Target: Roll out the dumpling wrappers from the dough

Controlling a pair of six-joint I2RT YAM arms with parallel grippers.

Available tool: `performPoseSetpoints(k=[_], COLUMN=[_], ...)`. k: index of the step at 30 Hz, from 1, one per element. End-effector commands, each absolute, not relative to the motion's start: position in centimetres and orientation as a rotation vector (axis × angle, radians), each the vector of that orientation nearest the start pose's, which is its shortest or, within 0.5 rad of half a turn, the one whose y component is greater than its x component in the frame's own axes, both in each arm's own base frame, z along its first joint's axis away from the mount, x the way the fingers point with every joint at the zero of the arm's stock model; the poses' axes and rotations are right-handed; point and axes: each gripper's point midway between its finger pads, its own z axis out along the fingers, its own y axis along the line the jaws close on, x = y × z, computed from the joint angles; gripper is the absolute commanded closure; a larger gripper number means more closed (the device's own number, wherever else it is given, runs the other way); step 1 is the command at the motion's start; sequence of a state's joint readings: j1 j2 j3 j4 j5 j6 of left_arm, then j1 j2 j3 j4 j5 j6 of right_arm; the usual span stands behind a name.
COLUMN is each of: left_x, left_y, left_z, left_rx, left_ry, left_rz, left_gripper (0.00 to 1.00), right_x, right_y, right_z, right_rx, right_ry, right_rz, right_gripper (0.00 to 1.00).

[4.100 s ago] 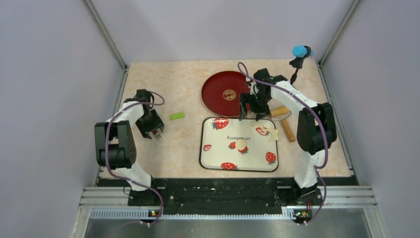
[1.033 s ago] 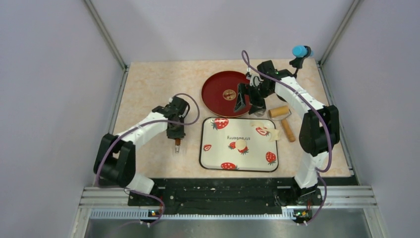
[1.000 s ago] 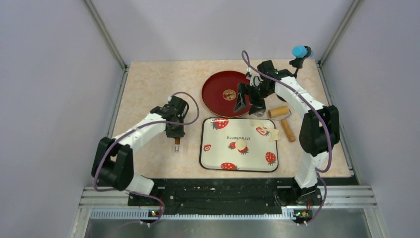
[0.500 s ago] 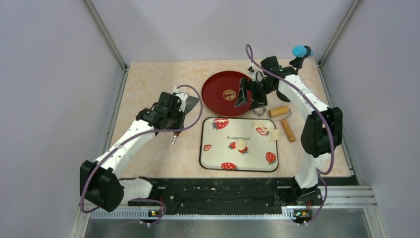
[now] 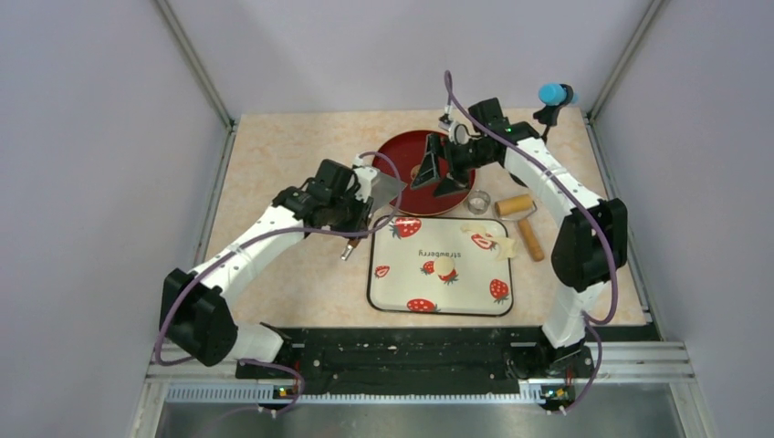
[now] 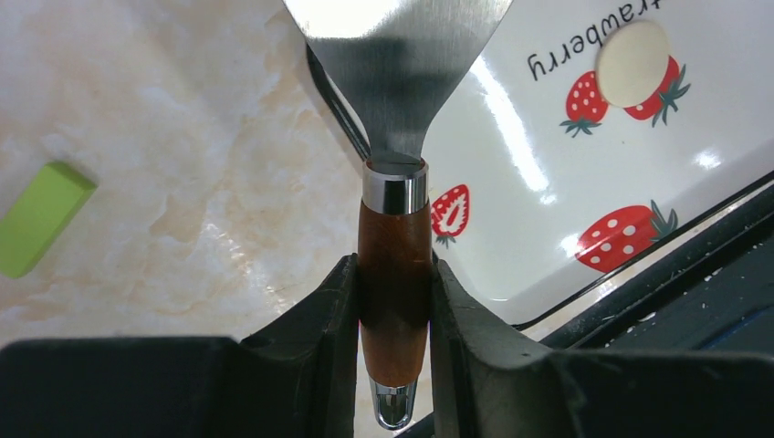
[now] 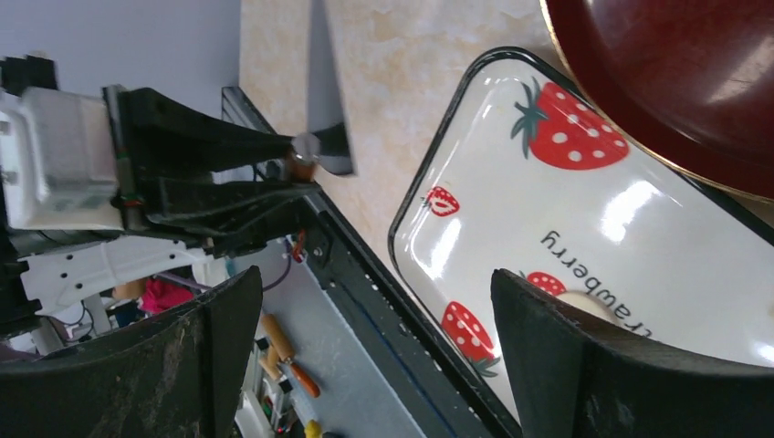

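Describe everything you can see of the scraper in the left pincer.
The scraper has a flared, shiny steel blade, a chrome collar, a reddish-brown wooden handle and a chrome end cap. The left pincer clamps the handle between its black fingers. It points away from the wrist, blade near the strawberry tray corner; whether it touches anything there is unclear.

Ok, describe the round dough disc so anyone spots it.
Find the white strawberry tray at the front of the table. Near its middle, below the printed word, lies the dough disc. It is plain, cream and round, unlike the ragged dough scrap at the tray's right edge.
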State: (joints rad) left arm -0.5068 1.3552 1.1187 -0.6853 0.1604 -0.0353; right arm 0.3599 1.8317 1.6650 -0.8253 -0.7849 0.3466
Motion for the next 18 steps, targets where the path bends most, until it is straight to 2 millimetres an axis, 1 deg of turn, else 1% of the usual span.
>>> performPoseSetpoints(k=[1,5,6,11,12,16,18], left_x=[28.1,27.7,27.6,27.4,27.3,27.2,27.0], left_y=[-20.9,-22.1,-22.2,-22.7,-22.8,-22.3,-21.9], left_z=[16.5,16.8,16.9,17.8,18.0,19.6,20.1], left_rx=[0.648,0.682,0.688,0.690,0.695,0.701,0.708], left_ry=[2.424,2.413,2.406,2.354,2.336,2.208,2.141], left_rz=[-0.454,-0.459,-0.455,-0.487,-0.491,-0.485,-0.480], left_gripper=[1.00,1.00,1.00,1.00,1.00,1.00,1.00], right_x=[33.7,34.0,34.1,33.8,33.8,33.6,33.4], right_y=[29.4,29.9,29.9,30.1,30.2,30.1,30.0], right_z=[23.6,22.4,21.8,18.6,18.0,16.4,15.9], right_rx=[-0.394,-0.360,-0.349,-0.341,-0.337,-0.346,-0.346], right_ry=[2.487,2.534,2.558,2.683,2.701,2.751,2.769], right_rz=[1.352,1.312,1.289,1.185,1.170,1.102,1.084], right_gripper=[0.08,0.08,0.09,0.19,0.22,0.28,0.29])
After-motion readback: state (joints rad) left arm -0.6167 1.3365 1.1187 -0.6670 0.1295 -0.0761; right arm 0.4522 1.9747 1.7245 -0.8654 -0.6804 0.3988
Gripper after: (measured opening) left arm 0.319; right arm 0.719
